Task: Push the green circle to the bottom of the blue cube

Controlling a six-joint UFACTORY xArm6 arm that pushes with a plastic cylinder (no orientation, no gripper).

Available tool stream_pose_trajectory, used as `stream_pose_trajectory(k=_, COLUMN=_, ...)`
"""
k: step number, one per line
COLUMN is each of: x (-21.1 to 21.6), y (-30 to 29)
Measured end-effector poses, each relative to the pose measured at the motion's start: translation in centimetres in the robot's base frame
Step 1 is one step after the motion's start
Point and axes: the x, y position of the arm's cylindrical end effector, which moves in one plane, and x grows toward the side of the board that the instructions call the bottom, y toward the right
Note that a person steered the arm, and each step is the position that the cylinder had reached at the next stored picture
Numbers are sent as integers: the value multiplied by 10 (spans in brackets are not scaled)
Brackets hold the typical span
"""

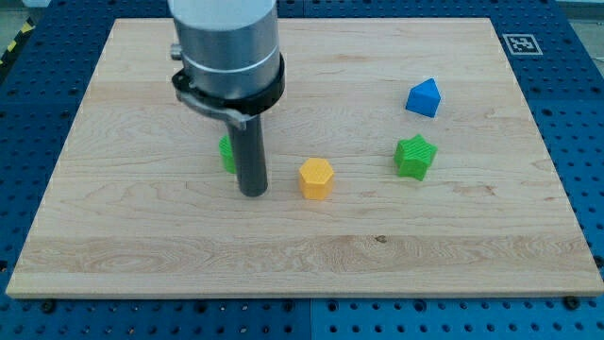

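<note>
The green circle (226, 154) sits left of the board's middle, mostly hidden behind my rod; only its left edge shows. My tip (254, 192) rests on the board just right of and below it, seemingly touching it. The blue triangle (424, 97) lies at the upper right of the board, far to the right of the green circle and my tip.
A yellow hexagon block (317, 178) stands just right of my tip. A green star-shaped block (415, 156) lies below the blue triangle. The wooden board (302, 255) sits on a blue pegboard table. A fiducial marker (520, 42) is at the top right.
</note>
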Motion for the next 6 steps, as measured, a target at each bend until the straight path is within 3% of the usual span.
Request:
stream_pose_trajectory(k=2, x=-9, y=-47)
stream_pose_trajectory(k=6, x=-37, y=-28)
